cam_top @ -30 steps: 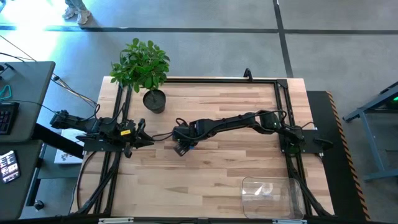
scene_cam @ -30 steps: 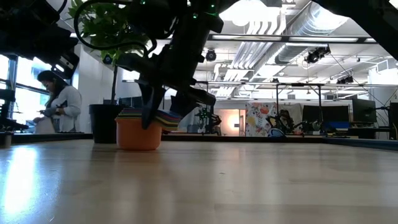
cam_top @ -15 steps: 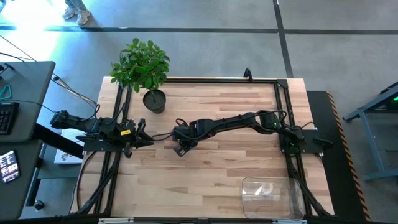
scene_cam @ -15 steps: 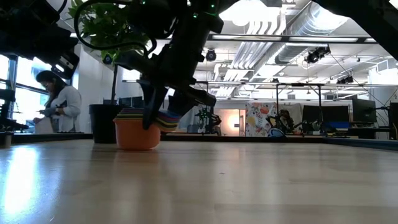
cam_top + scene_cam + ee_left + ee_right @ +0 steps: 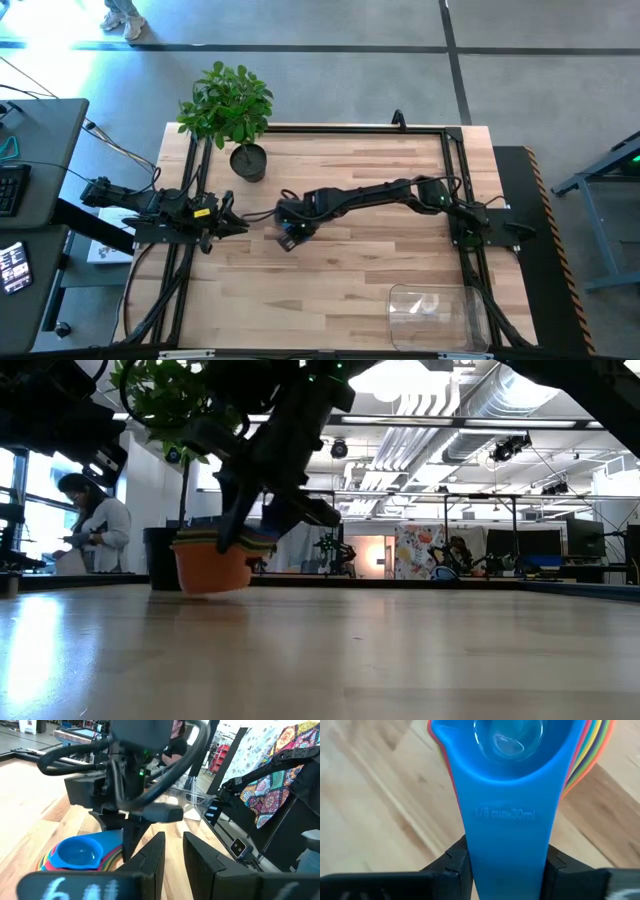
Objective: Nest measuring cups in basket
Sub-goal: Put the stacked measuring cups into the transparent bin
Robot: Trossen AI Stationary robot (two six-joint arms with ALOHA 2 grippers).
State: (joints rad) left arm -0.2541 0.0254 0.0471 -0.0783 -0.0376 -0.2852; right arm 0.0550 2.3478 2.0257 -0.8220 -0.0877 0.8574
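Note:
The measuring cups (image 5: 210, 565) are nested in one stack, orange outermost, a small blue cup (image 5: 507, 740) on top. My right gripper (image 5: 286, 234) reaches to the table's centre left and is shut on the stack's handles, holding it just above the wood. The stack also shows in the left wrist view (image 5: 80, 856). My left gripper (image 5: 226, 216) waits at the table's left edge, open and empty, its fingers (image 5: 152, 857) pointing toward the stack. The clear basket (image 5: 436, 315) stands at the near right edge, apart from both grippers. My right gripper pinches the stacked handles (image 5: 507, 835) between its two fingers (image 5: 455, 865), one on each long edge, with the blue handle uppermost. The fingers point steeply down at the handles. The stack hangs a little tilted, just clear of the table.
A dark plant pot (image 5: 248, 162) with a leafy plant (image 5: 226, 102) stands at the far left, close behind the stack. Black frame rails (image 5: 455, 200) run along the table's left, far and right sides. Bare wood lies between the stack and the basket.
My right gripper has closed on the handles and risen a little. The stack of cups has come up off the wood with it and tipped slightly.

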